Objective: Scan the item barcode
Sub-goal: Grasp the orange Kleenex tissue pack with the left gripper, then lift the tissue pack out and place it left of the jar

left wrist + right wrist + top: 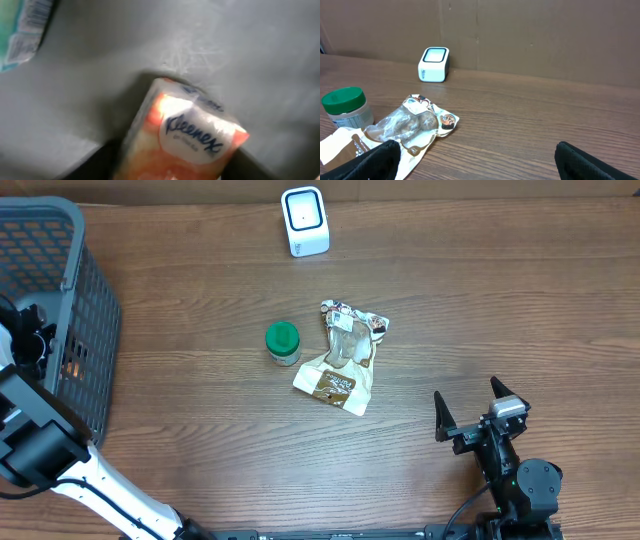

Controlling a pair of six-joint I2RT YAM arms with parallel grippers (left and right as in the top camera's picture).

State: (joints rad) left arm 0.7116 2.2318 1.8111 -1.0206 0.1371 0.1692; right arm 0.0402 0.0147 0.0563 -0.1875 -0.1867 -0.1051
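Kleenex pack (185, 140) fills the left wrist view. It's lying on the grey floor of the basket (95, 330), and I reckon it's the item meant for the scanner (305, 220). Left pincer (170, 172) is right down on it, with dark bits of it showing either side of the pack's near end. Honestly I can't tell if it has the pack pinched or is just around it.

That's my worry. The wrapper looks soft and slick, so a half-grip on one end could let it slide out or droop on the way up. The basket wall looks tall enough to snag it too. Another packet (22, 30) with its own barcode lies nearby, so a sloppy grab might drag that along. No idea where the Kleenex barcode faces either; if it ends up covered, the scan fails.

Left arm (40, 445) reaches over the rim and dips into the basket, wrist pointing down. Right pincer (467, 395) sits well above the surface (500, 300) on the far side, wide open and empty, facing the jar (283, 343), pouch (342, 358) and scanner.
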